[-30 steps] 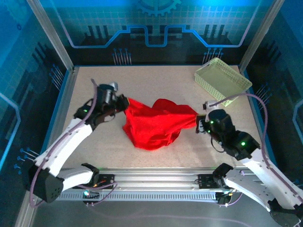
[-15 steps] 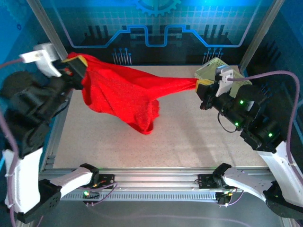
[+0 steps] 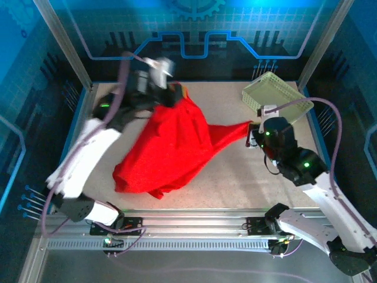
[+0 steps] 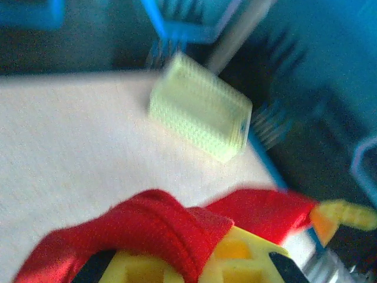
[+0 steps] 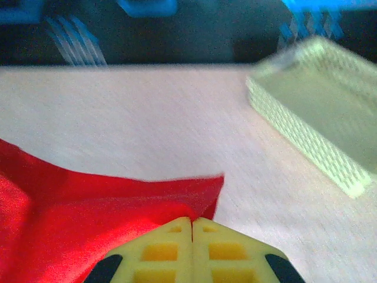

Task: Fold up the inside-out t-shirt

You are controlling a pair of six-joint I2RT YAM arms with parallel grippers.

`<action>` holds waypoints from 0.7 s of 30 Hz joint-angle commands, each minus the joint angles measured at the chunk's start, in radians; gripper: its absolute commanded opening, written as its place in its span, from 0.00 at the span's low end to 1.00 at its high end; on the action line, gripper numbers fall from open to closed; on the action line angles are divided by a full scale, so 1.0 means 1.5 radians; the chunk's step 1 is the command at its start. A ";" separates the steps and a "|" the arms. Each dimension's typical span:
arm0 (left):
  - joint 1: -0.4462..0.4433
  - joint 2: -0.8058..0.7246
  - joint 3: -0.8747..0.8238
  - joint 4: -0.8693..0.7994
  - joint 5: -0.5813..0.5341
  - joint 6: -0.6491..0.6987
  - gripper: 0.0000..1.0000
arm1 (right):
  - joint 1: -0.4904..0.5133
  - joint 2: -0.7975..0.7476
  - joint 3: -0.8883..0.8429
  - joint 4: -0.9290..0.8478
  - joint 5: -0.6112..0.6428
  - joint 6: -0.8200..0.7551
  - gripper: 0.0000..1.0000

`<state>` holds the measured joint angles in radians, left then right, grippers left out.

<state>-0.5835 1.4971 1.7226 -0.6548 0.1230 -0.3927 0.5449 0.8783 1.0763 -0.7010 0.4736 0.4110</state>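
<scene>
Shirt: bright red soft cloth t-shirt (image 3: 171,147) slung between my hands, bottom bunched on the speckled worktop (image 3: 235,177).
Left hand (image 3: 175,94): raised, clamped on a cloth edge.
Right hand (image 3: 253,131): raised, pinching a thin corner.
Risk: I judge the corner may slip under tension.

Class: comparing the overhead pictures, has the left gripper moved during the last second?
Yes. The left gripper, shut on the red t-shirt, has moved toward the far edge of the table and somewhat nearer the yellow-green basket.

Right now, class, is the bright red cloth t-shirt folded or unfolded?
Unfolded: the red t-shirt hangs bunched, pinched by left fingers and right fingers.
</scene>
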 commanded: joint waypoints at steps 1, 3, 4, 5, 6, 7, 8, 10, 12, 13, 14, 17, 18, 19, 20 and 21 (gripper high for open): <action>-0.056 0.014 -0.104 0.097 0.033 -0.078 0.04 | -0.061 0.009 -0.081 -0.041 0.007 0.086 0.00; -0.077 0.058 -0.146 0.140 0.038 -0.119 0.03 | -0.116 0.016 -0.125 -0.015 -0.052 0.103 0.00; -0.089 0.083 -0.154 0.155 0.044 -0.131 0.03 | -0.155 0.022 -0.154 0.000 -0.094 0.113 0.00; -0.102 0.106 -0.155 0.165 0.042 -0.144 0.05 | -0.193 0.030 -0.173 0.019 -0.141 0.120 0.00; -0.115 0.123 -0.157 0.179 0.050 -0.153 0.12 | -0.224 0.039 -0.184 0.033 -0.175 0.123 0.00; -0.130 0.142 -0.157 0.199 0.071 -0.160 0.20 | -0.253 0.051 -0.191 0.047 -0.210 0.123 0.00; -0.142 0.157 -0.156 0.215 0.097 -0.164 0.26 | -0.274 0.063 -0.193 0.053 -0.225 0.122 0.15; -0.155 0.176 -0.145 0.214 0.147 -0.164 0.40 | -0.291 0.078 -0.180 0.048 -0.224 0.116 0.40; -0.155 0.150 -0.169 0.195 0.132 -0.148 0.50 | -0.290 0.079 -0.163 0.034 -0.202 0.104 0.54; -0.153 0.119 -0.194 0.176 0.097 -0.133 0.57 | -0.287 0.073 -0.155 0.031 -0.193 0.096 0.58; -0.148 0.088 -0.220 0.161 0.063 -0.120 0.63 | -0.282 0.067 -0.149 0.028 -0.189 0.088 0.62; -0.101 -0.032 -0.321 0.120 -0.026 -0.113 0.69 | -0.244 0.052 -0.135 0.020 -0.177 0.061 0.67; -0.066 -0.074 -0.362 0.104 -0.046 -0.123 0.70 | -0.221 0.052 -0.117 0.021 -0.181 0.052 0.67; -0.032 -0.114 -0.402 0.085 -0.068 -0.135 0.71 | -0.190 0.057 -0.107 0.021 -0.180 0.048 0.67; -0.003 -0.145 -0.435 0.068 -0.081 -0.143 0.72 | -0.159 0.065 -0.102 0.022 -0.176 0.053 0.66; 0.030 -0.177 -0.473 0.051 -0.097 -0.150 0.72 | -0.117 0.078 -0.094 0.030 -0.177 0.059 0.66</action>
<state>-0.6315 1.3285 1.1069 -0.4675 0.1020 -0.5941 0.2657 0.9787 0.8902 -0.6685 0.2092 0.5159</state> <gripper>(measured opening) 0.720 0.660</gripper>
